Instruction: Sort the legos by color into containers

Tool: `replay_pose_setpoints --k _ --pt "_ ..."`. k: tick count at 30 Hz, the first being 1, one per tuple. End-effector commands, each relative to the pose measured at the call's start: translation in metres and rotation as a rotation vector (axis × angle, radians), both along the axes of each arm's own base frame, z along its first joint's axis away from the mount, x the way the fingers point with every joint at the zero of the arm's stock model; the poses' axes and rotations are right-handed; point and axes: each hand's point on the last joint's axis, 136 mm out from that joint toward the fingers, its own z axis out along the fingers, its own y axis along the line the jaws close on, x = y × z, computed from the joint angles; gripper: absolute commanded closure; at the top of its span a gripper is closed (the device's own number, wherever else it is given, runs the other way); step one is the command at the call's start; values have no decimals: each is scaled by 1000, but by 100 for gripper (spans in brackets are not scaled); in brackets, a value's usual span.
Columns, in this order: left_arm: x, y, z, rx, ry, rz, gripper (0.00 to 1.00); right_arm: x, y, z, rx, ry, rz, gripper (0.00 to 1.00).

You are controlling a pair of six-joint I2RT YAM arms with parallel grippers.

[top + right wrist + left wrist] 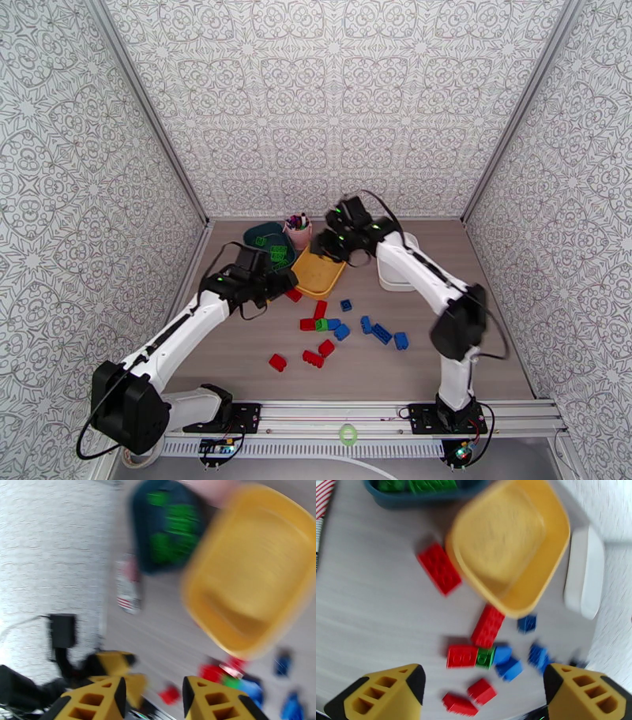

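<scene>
Green legos (278, 253) lie in the dark teal container (254, 234). The yellow container (322, 276) beside it looks bare inside, and the white container (393, 278) is partly hidden by my right arm. Red legos (313, 359), blue legos (381, 333) and one green lego (321, 324) are scattered on the table in front of the containers. My left gripper (272, 278) hovers near the yellow container's left edge; its fingers (383, 695) stand wide apart, open and holding nothing. My right gripper (326, 246) hangs over the yellow container's far edge, its fingers (98, 697) apart with nothing between them.
A pink cup of pens (298, 233) stands behind the teal and yellow containers. A striped red-white object (128, 586) lies left of the teal container. Patterned walls close in the table on three sides, and the arm bases sit on the rail (347, 414) at the near edge.
</scene>
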Motion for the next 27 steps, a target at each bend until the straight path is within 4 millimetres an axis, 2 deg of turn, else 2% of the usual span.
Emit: replay_pose_setpoints --k 1,4,6,13,18,27 --pt "-25 -11 -10 106 20 -140 21 -28 -63 -34 -176 46 -58 56" --pt "-45 -29 -22 122 47 -230 24 -52 -92 -35 -195 46 -93 55" --pt "-58 -40 -33 121 69 -268 25 -65 -104 -34 -204 44 -108 55" --pt "-84 -71 -78 178 157 -381 31 -99 -123 -41 -188 68 -148 55" --pt "-85 -78 -105 218 213 -387 37 -110 -126 -41 -160 75 -165 55" --pt "-75 -87 -128 255 253 -380 38 -122 -135 -39 -157 71 -188 55"
